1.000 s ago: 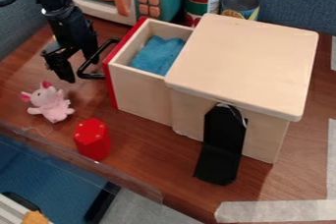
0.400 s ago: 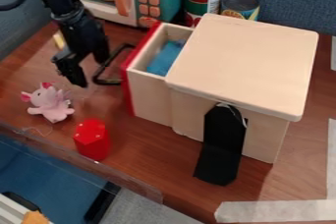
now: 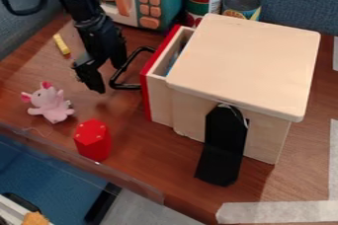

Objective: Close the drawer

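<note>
Drawer of pale wood with a red front panel [image 3: 160,101] projects a short way from the left side of the pale wooden box [image 3: 247,61]; a narrow opening shows blue cloth [image 3: 173,61] inside. The black two-finger gripper [image 3: 107,78] is at the black bar handle [image 3: 125,86], its fingers spread and pinching nothing. Whether a finger touches the handle cannot be told.

The step in hand is judged to be the final push. Apply force straight along the drawer's travel, toward the box, and near the middle of the handle; an off-centre load could skew the drawer and bind it. Use moderate force, since excess could shift the whole box. Confirm that the cloth lies below the drawer rim, as a raised fold could jam. Stop when the red panel seats against the box.
</note>
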You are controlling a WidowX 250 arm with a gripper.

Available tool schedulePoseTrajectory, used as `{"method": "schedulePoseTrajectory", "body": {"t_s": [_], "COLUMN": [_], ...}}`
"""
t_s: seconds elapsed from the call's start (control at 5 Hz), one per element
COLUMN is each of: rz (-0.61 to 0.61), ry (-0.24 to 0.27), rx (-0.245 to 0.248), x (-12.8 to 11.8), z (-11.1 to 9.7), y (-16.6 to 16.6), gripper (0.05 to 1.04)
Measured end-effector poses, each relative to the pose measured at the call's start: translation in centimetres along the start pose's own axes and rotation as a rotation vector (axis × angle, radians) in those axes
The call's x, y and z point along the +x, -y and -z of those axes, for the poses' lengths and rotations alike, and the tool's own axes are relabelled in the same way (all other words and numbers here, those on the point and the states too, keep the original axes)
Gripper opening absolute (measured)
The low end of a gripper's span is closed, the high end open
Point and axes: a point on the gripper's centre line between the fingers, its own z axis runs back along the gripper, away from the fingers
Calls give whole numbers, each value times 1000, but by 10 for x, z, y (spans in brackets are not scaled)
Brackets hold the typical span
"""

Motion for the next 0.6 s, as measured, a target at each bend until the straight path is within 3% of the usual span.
{"method": "schedulePoseTrajectory", "body": {"t_s": [0.6], "rz": [46], "ry": [52], "rx": [-33], "x": [44], "z": [5], "y": [-7], "gripper": [1000]}}
